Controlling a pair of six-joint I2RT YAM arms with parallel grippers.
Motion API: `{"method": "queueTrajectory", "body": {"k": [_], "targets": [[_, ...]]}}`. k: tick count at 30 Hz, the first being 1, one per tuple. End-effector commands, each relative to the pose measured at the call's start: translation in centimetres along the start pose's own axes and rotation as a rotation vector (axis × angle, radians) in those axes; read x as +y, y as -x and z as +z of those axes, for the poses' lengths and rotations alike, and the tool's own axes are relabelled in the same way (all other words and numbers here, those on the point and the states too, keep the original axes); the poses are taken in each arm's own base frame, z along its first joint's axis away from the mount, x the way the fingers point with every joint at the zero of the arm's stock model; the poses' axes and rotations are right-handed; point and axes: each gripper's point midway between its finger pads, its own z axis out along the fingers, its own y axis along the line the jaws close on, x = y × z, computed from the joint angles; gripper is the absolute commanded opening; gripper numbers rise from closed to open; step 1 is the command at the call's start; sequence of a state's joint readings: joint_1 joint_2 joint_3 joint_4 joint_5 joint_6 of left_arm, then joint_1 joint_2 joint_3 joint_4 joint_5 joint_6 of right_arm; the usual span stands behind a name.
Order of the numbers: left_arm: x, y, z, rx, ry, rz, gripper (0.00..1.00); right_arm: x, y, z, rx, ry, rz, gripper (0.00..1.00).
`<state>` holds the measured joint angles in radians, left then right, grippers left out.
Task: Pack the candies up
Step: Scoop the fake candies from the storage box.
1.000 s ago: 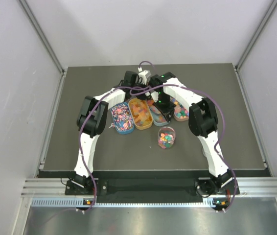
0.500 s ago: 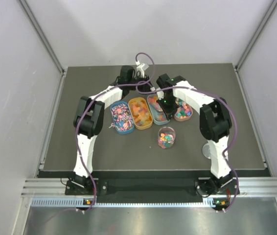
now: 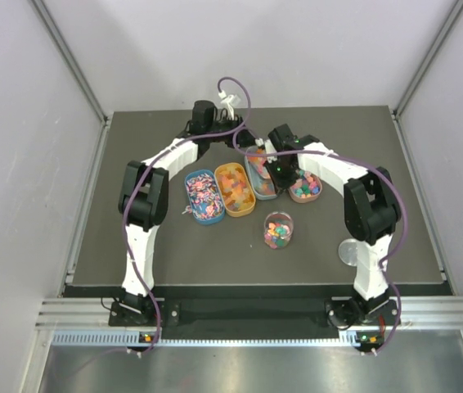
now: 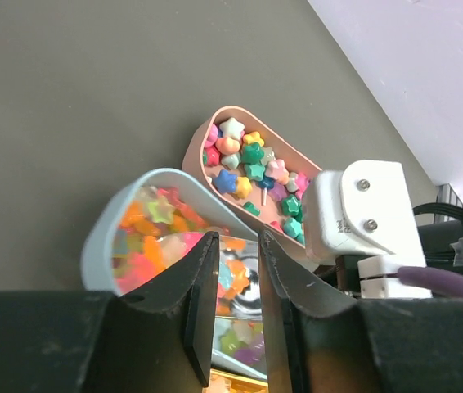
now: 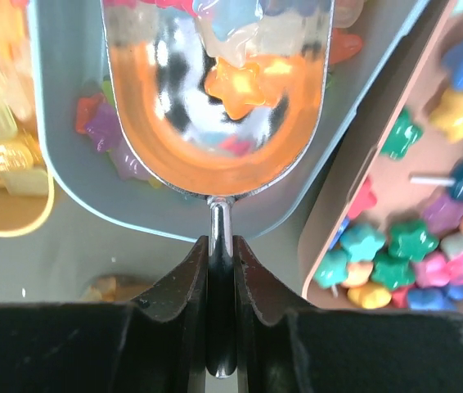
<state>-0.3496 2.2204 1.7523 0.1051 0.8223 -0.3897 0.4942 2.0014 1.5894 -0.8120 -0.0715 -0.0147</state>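
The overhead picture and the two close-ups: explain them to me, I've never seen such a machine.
Two white-and-black robot arms are bolted to a dark grey table. The wide picture looks down from above; each close-up comes from a wrist camera. On the table stand four oval trays of small coloured candies: blue, orange, light blue, pink, plus a clear round jar holding some. The right gripper is shut on a shiny metal scoop's handle, its bowl over the light blue tray. The left gripper is open, holding nothing.
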Motion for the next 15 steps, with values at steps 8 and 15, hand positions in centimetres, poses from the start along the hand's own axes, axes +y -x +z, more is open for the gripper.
{"method": "queueTrajectory", "body": {"k": [8,15], "targets": [[-0.7,2.9,0.2,-0.058,-0.007,0.117,0.32,-0.3,0.3,2.0,0.053,0.024,-0.027,0.0],[3.8,4.6,1.0,-0.113,0.095,0.142,0.32,-0.7,0.8,1.5,0.006,0.002,-0.048,0.0]]}}
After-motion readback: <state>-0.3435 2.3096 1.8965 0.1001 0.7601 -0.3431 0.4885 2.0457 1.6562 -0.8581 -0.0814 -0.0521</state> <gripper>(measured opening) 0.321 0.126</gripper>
